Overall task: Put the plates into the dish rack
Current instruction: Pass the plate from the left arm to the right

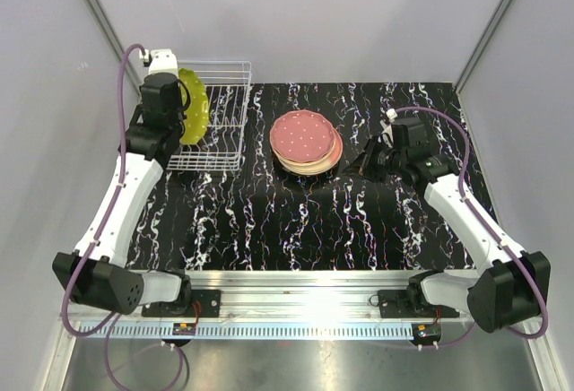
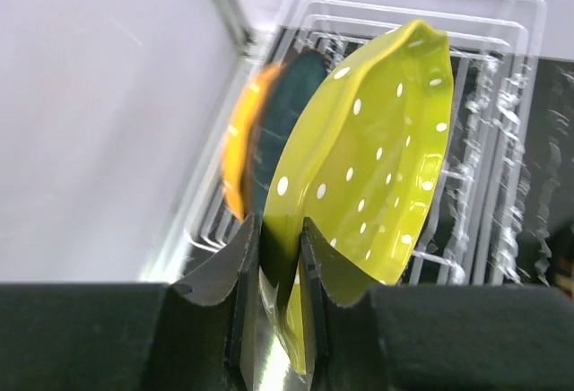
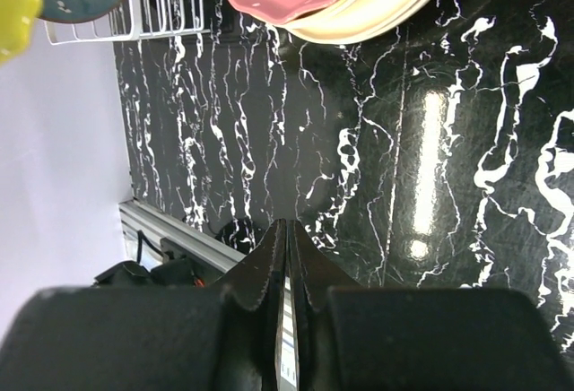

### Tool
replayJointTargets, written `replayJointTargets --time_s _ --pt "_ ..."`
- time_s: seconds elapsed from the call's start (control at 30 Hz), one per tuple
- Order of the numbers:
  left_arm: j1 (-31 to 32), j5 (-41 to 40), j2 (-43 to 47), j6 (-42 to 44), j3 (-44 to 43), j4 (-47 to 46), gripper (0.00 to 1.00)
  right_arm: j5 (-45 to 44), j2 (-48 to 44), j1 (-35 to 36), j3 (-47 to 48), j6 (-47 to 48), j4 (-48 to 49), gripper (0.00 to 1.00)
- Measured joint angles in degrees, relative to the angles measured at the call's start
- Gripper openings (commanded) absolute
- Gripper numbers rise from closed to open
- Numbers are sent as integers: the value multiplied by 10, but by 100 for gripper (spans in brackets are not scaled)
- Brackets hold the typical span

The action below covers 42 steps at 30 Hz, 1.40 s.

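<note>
Pinching a yellow-green plate (image 2: 377, 158) by its rim, the left end effector (image 2: 276, 230) held it tilted over the dish rack (image 1: 229, 144), upper left; skewed entry could jam it against prongs (image 1: 224, 108); the right end effector (image 3: 287, 234), pressed together, hovered near stacked plates (image 1: 307, 140).

— What sort of place have you got there?
— You're looking at a lab test cell, not a kitchen. Plain white panels (image 1: 359, 14) close the top and sides of the frame, metal posts (image 1: 94, 5) stand in the upper corners, and an aluminium rail (image 1: 296, 306) along the bottom edge carries the arm mounts (image 1: 204, 300).
</note>
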State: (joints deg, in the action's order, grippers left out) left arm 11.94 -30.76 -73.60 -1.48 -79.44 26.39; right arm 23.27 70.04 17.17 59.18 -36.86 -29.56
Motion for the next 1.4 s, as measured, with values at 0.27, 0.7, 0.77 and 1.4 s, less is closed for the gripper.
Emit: replayJointTargets --time_s 0.27,0.7,0.77,1.4 --pt "-7 -59 -58 81 -27 -65 0 2 14 -10 -8 25 12 9" --pt "21 -164 -136 234 -27 -173 0 41 97 -30 -18 43 60 7" --pt "28 -174 -145 256 -27 -198 0 47 103 -33 -18 47 61 7" --pt "33 -188 -222 355 20 -319 0 77 139 -61 -29 67 88 5"
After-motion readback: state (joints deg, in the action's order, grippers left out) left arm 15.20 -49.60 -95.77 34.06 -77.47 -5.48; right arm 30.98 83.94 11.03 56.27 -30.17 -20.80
